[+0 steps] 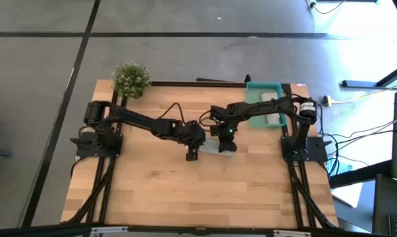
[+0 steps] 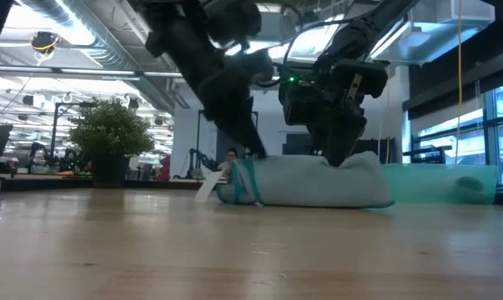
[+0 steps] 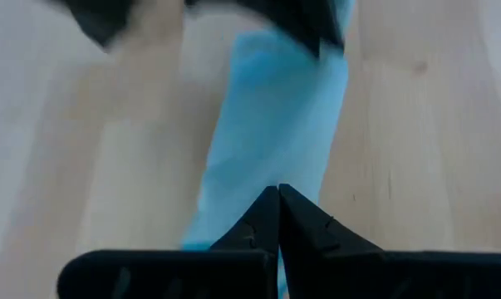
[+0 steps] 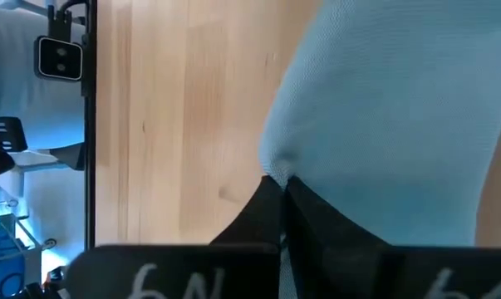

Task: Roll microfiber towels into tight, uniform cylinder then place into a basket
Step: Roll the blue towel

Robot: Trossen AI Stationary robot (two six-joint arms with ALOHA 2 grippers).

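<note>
The light blue towel (image 2: 305, 182) lies rolled into a fat tube mid-table. From table height its banded end and white tag show; from above the arms mostly hide it. Both the left gripper (image 2: 253, 150) and right gripper (image 2: 334, 157) press on it, fingers together, perhaps pinching cloth. Farther back sits the teal basket (image 1: 253, 89).

Even indoor light, soft focus up close

Ceiling strips and windows glared behind the low view; the near desk (image 2: 251, 258) blurred there, the towel (image 3: 271, 124) was smeared in the left wrist view, and shadows stayed faint.
</note>
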